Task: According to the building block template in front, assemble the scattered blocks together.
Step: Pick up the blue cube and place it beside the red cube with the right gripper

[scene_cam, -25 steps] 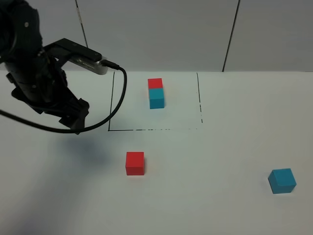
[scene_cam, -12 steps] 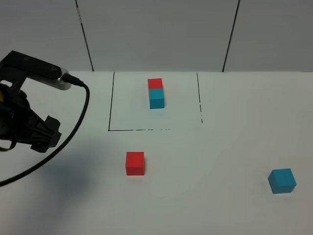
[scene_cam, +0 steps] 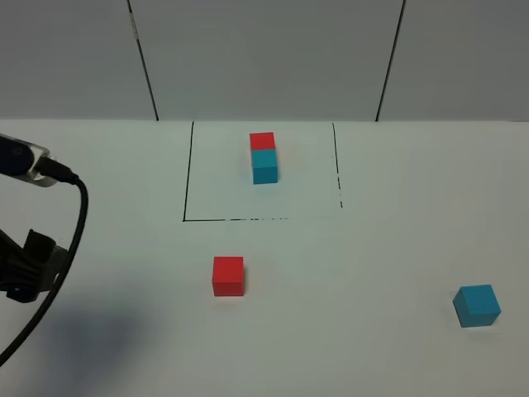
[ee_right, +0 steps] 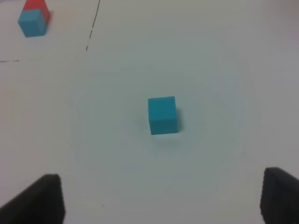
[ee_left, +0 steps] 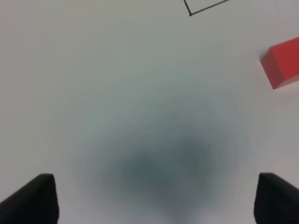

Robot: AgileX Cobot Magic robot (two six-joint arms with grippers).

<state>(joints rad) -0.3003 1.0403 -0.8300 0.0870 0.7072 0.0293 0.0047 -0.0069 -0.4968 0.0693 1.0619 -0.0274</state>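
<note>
The building block template [scene_cam: 264, 155] is a red cube joined to a cyan one inside a thin black square at the back of the table. It also shows in the right wrist view as the template [ee_right: 33, 17]. The loose red block [scene_cam: 228, 275] lies in front of the square's near line. The loose cyan block [scene_cam: 477, 305] lies far to the right. My left gripper [ee_left: 159, 200] is open over bare table, with the red block [ee_left: 282, 63] off to one side. My right gripper [ee_right: 159, 200] is open and short of the cyan block [ee_right: 162, 115].
The left arm [scene_cam: 25, 265] with its cable [scene_cam: 70, 240] hangs at the left edge of the exterior view. The black square line [scene_cam: 187, 174] marks the template area. A corner of that line [ee_left: 189, 13] shows in the left wrist view. The right arm is out of the exterior view.
The left arm has swung away from the square's left side toward the left edge and the front of the table. No block has moved.
</note>
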